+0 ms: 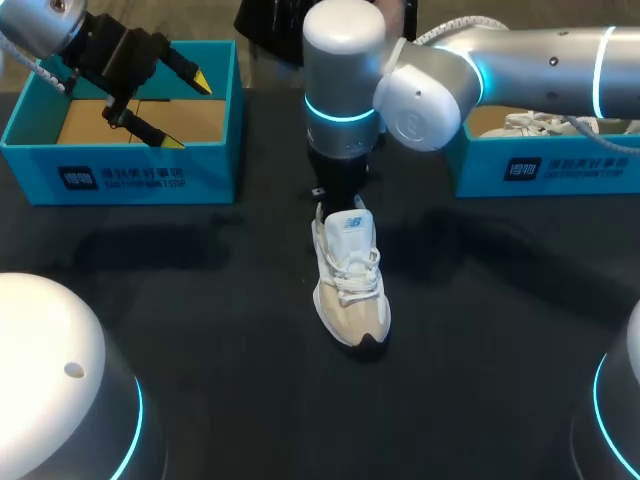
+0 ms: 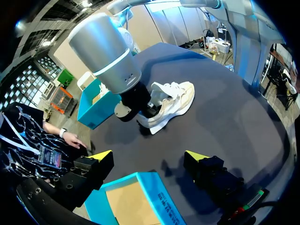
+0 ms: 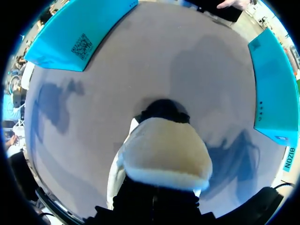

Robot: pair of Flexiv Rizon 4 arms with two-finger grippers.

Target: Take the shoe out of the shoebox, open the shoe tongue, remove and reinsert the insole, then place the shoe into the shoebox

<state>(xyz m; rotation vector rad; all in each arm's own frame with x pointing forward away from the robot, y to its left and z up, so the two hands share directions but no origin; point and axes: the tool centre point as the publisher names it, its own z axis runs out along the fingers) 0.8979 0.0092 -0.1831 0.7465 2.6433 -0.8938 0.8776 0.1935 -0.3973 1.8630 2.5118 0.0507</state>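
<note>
**Shoe out on table, right arm at its heel**

Your shoe (image 1: 350,285) sits upright mid-table (image 1: 200,300), toe toward the robot, with open black surface on both sides and along the near edge. Right gripper (image 1: 338,185) is down at the shoe's heel, fingers shut. Left gripper (image 1: 188,110) hangs over the left shoebox (image 1: 120,175), fingers wide apart. That box shows its brown cardboard floor. Right shoebox (image 1: 545,170), far right edge, holds a second white shoe (image 1: 535,125).
</note>
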